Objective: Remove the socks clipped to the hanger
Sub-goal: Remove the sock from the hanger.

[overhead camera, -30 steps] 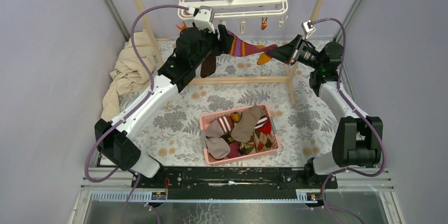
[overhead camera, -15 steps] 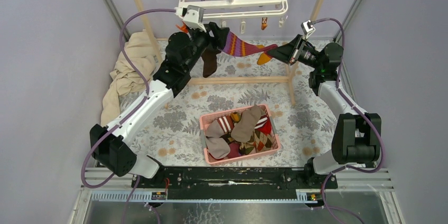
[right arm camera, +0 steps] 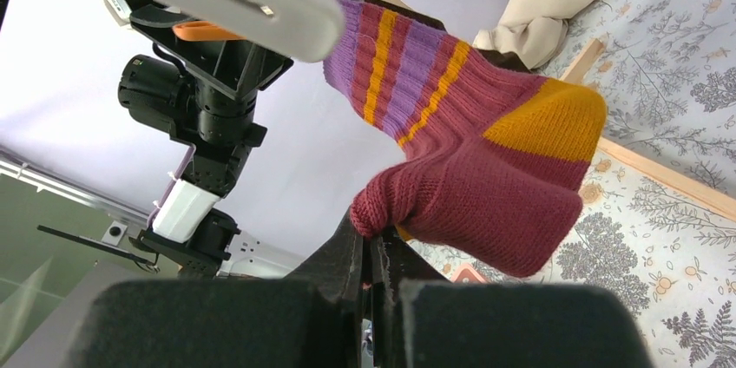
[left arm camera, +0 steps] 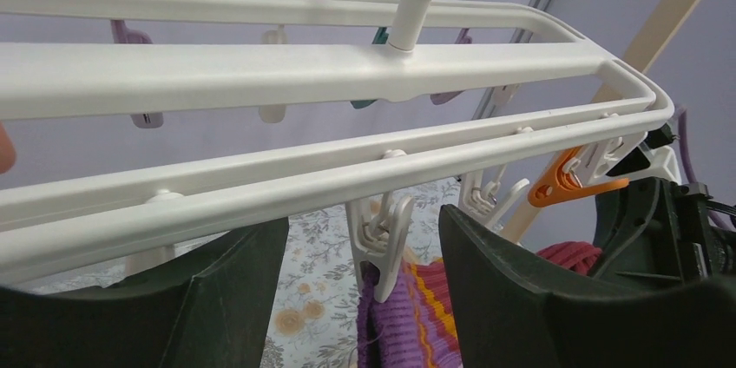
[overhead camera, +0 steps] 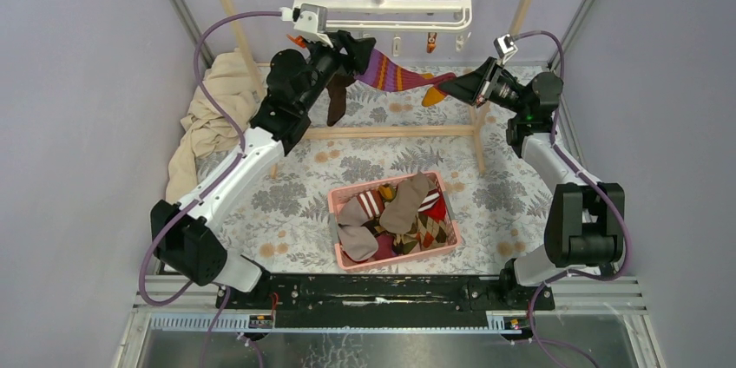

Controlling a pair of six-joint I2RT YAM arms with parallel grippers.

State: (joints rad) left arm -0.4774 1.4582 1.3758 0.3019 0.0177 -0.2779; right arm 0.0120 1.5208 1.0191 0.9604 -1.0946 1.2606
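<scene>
The white hanger [overhead camera: 382, 5] hangs from the top rail. One of the socks, striped purple, orange and maroon [overhead camera: 401, 75], stretches from a white clip [left arm camera: 379, 238] on the hanger's near bar to my right gripper [overhead camera: 453, 83]. That gripper [right arm camera: 373, 238] is shut on the sock's [right arm camera: 460, 142] maroon toe end. My left gripper [left arm camera: 364, 251] is open, its two fingers [left arm camera: 503, 281] standing either side of the white clip without touching it. In the top view the left gripper [overhead camera: 354, 45] sits just under the hanger. A dark brown sock [overhead camera: 336, 103] dangles below it.
A pink basket [overhead camera: 332, 212] with several socks stands mid-table. A beige cloth [overhead camera: 208, 116] lies at the left by the wooden rail frame [overhead camera: 391, 132]. An orange clip [left arm camera: 568, 179] and more white clips hang to the right of the one between my left gripper's fingers.
My left gripper has risen and moved back toward the hanger, ending around the white clip. The right gripper has held the stretched sock still.
</scene>
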